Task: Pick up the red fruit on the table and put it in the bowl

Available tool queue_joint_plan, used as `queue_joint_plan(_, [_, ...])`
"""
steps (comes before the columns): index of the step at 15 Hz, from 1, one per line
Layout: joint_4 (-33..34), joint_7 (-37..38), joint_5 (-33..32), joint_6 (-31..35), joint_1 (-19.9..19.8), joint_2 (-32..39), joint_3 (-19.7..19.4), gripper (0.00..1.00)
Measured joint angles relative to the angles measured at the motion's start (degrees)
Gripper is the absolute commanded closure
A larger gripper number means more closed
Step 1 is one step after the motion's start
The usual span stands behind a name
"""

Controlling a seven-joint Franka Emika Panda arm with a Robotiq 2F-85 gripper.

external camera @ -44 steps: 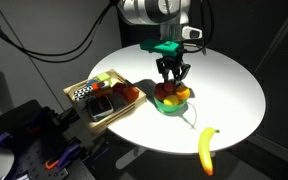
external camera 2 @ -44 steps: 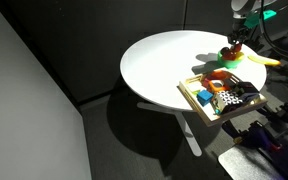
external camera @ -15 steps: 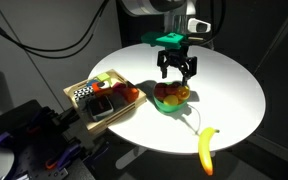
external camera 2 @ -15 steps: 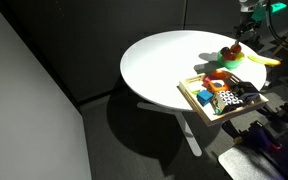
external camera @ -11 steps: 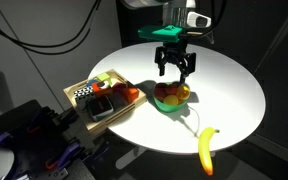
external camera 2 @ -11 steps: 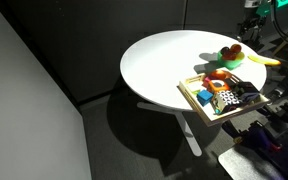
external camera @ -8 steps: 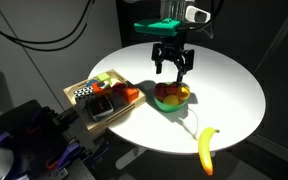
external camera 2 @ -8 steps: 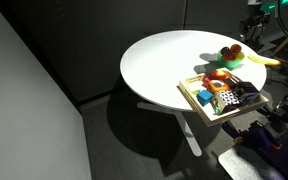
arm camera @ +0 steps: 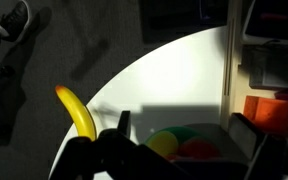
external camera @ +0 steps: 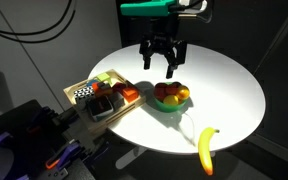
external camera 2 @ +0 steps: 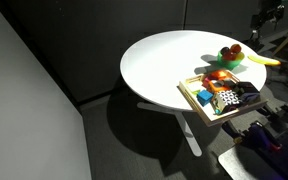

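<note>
The green bowl (external camera: 173,108) stands on the white table (external camera: 224,90) and holds the red fruit (external camera: 164,97) beside a yellow one. My gripper (external camera: 162,62) hangs open and empty, well above the table and a little to the tray side of the bowl. In the wrist view the red fruit (arm camera: 199,151) and the yellow fruit (arm camera: 164,144) lie in the bowl (arm camera: 189,130) below and between my dark fingers (arm camera: 248,130). In an exterior view the bowl (external camera 2: 227,56) with the red fruit (external camera 2: 237,49) sits at the table's far edge.
A banana (external camera: 206,150) lies on the table near its edge, past the bowl. The square wooden tray (external camera: 102,78) with several objects sits at the table's rim; in the wrist view its edge (arm camera: 231,70) runs along the right.
My open gripper has risen from just above the bowl and drifted toward the tray side. The fruits stay in the bowl.
</note>
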Motion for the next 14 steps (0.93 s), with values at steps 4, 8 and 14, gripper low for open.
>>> queue_joint_plan(4, [-2.22,-2.86,0.00,-2.17,0.01,-4.16,0.07,0.00])
queue_joint_plan(8, [-5.01,-5.08,0.00,-2.19,0.05,-8.73,0.31,0.00])
queue_joint_plan(14, [-9.75,-5.23,1.06,0.48,0.37,-15.45,0.59,0.00])
